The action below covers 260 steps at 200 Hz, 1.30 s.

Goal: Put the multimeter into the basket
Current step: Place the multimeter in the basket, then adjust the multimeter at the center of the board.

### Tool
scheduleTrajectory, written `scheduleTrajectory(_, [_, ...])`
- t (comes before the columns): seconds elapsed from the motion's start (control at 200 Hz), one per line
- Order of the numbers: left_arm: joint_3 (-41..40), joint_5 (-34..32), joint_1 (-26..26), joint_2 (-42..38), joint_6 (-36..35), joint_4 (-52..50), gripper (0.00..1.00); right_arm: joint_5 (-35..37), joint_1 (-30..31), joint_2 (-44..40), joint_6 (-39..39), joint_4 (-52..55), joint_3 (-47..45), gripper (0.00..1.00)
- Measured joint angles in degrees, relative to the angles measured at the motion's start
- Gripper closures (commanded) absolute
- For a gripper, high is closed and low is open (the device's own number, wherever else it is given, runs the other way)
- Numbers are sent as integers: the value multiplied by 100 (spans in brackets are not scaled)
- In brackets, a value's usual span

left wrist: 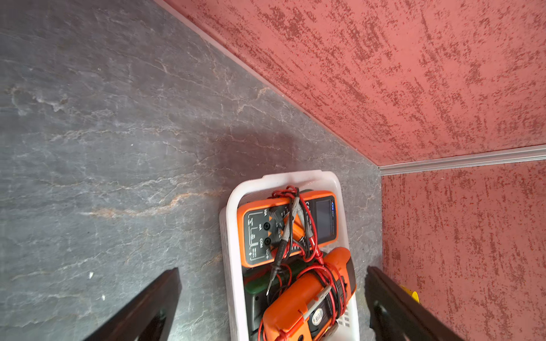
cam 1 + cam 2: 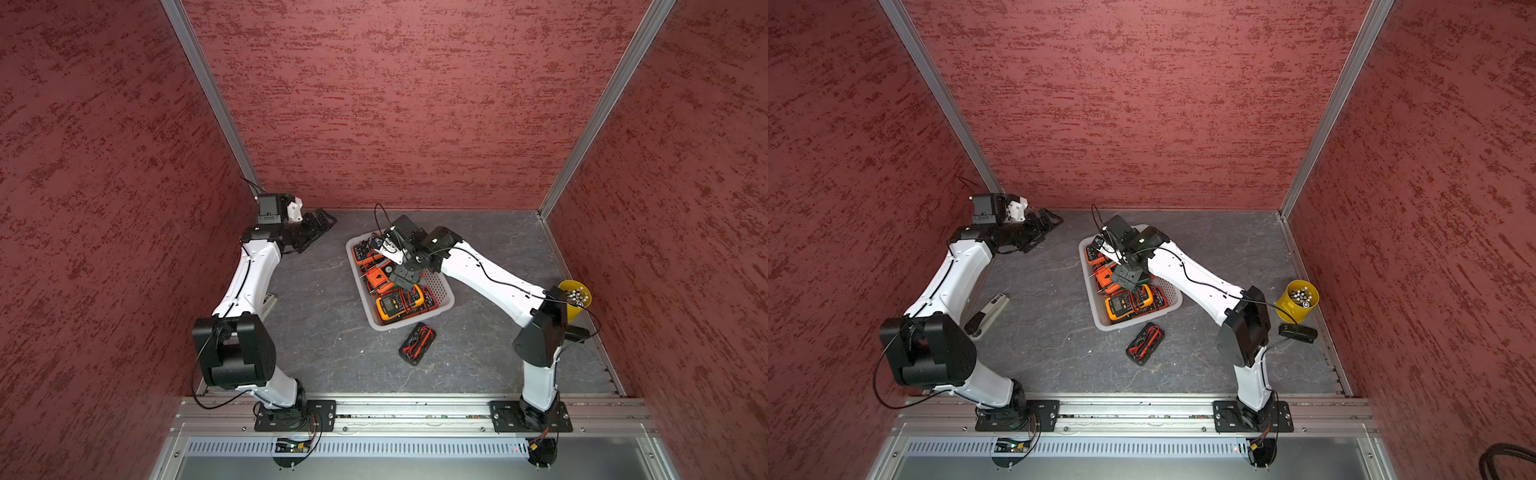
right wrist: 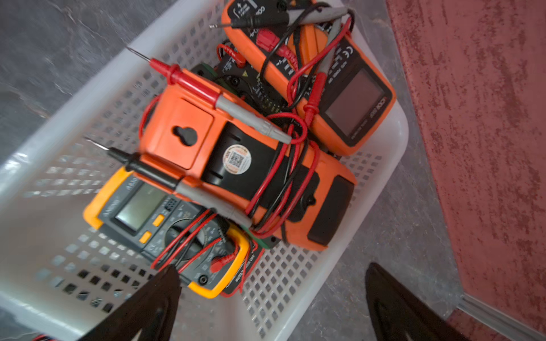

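The basket (image 2: 409, 323) (image 2: 1133, 322) sits at the centre of the grey table (image 2: 324, 316) in both top views, slanting from upper left to lower right. Inside lie several meters tangled in red and black leads. A yellow-edged meter (image 2: 399, 304) (image 3: 165, 227) lies face up at the basket's lower end. An orange meter (image 2: 379, 276) (image 3: 242, 165) lies face down in the middle, and another orange one (image 2: 363, 251) (image 1: 286, 230) lies face up at the upper end.

One black multimeter (image 2: 417, 344) (image 2: 1145, 344), wrapped in leads, lies on the table just below the basket's lower edge. The two do not touch.

The right gripper (image 2: 408, 286) (image 3: 271, 265) hangs over the basket's middle, jaws spread wide and holding nothing. In the right wrist view one fingertip (image 3: 168, 274) overlaps the yellow-edged meter's end; contact cannot be told.

The left gripper (image 2: 320, 232) (image 1: 271, 269) is at centre-left of the top views, well apart from the basket. It points toward the basket, jaws wide and empty.

A yellow cup (image 2: 575, 297) (image 2: 1302, 301) stands at the table's right edge.
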<state>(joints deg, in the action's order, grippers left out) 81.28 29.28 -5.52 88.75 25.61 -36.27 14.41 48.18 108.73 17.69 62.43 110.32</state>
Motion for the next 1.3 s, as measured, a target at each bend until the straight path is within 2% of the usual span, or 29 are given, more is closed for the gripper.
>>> scheduleTrajectory(0.13, [-225, -136, 35, -221, -153, -52, 0, 260, 140, -273, -1593, 238, -76, 2])
scheduleTrajectory(0.311, [-577, -479, 317, -599, -409, -87, 0, 564, 424, -933, -4540, 809, -758, 1])
scheduleTrajectory(0.451, [-848, -590, 468, -815, -503, -98, 0, 625, 1204, -1403, -6579, 1279, -1582, 1])
scheduleTrajectory(0.616, [-966, -730, 466, -857, -586, -151, 0, 380, 2061, -1360, -8201, 1443, -2312, 1])
scheduleTrajectory(0.766, [-970, -776, 463, -857, -658, -188, 0, 42, 2417, -1338, -9084, 1126, -2920, 1])
scheduleTrajectory(0.942, [-970, -778, 463, -857, -706, -190, 0, -227, 2400, -1375, -9648, 208, -3971, 1])
scheduleTrajectory(1.072, [-970, -769, 463, -850, -728, -195, 0, -330, 2260, -1373, -9750, -337, -4325, 1])
scheduleTrajectory(1.302, [-970, -728, 472, -695, -769, -238, 0, -446, 1952, -1211, -9582, -988, -4336, 1])
